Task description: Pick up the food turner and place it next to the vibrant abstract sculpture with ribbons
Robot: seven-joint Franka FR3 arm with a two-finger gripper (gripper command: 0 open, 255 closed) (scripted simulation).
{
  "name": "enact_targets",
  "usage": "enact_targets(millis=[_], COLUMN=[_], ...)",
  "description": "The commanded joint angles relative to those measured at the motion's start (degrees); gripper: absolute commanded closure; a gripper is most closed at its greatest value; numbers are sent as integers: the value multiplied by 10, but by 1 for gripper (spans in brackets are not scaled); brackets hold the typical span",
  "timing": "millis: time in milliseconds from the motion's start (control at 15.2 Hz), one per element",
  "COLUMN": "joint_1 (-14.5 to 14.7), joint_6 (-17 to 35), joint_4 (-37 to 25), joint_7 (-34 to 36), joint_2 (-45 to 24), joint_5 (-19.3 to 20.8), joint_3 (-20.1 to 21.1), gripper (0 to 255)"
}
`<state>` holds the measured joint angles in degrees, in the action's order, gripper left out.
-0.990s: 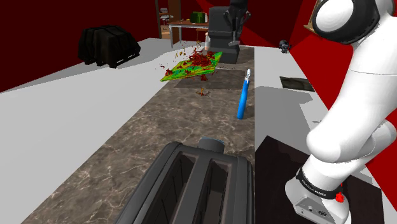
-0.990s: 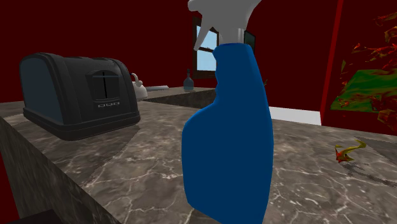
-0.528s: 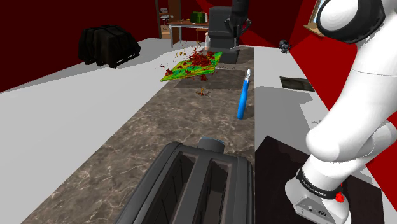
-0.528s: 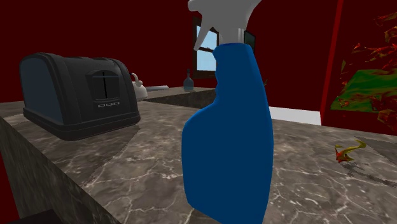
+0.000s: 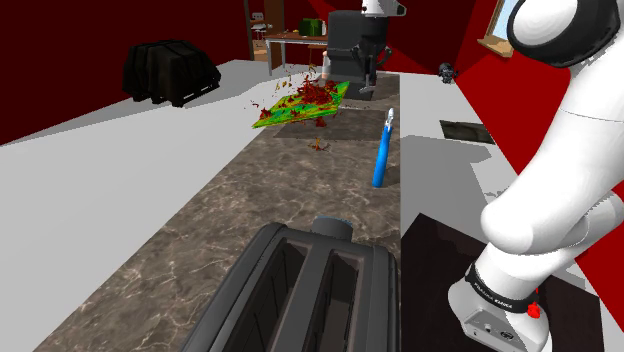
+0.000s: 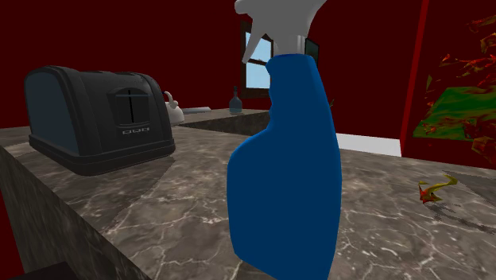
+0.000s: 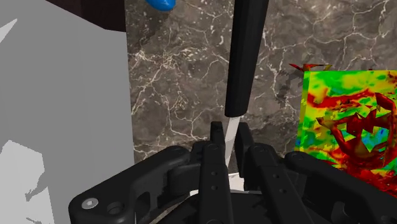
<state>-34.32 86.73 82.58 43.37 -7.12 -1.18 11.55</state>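
One food turner [image 7: 245, 57], pinched by its thin pale neck
Both black fingers of the claw [image 7: 228, 132] press together on that neck, and the long, round black handle juts away over the marbled tabletop [image 7: 184, 83]; in the shoulder view the claw hangs at about two o'clock from the green-and-red sculpture [image 5: 300, 103]. Judging by looks it is light and stiff, but the smooth neck may swivel; a hold nearer the handle would likely steady it.

"What did the food turner [image 7: 247, 57] look like?"
"It had a black handle and a thin pale neck, which was clasped in the gripper [image 7: 228, 137] above the marbled counter [image 7: 178, 83]."
"And the sculpture [image 7: 347, 124]?"
"It was a green, yellow and red slab with red ribbons, near the handle."
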Motion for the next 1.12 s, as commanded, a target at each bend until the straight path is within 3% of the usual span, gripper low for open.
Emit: enact_targets(millis=[0,1056], joint_1=[-1,-3], joint_6=[17,144], joint_4=[21,161], joint_7=[-1,-8], joint_2=[4,18], joint_5=[-1,-4], joint_3=[0,-2], gripper=[255,255])
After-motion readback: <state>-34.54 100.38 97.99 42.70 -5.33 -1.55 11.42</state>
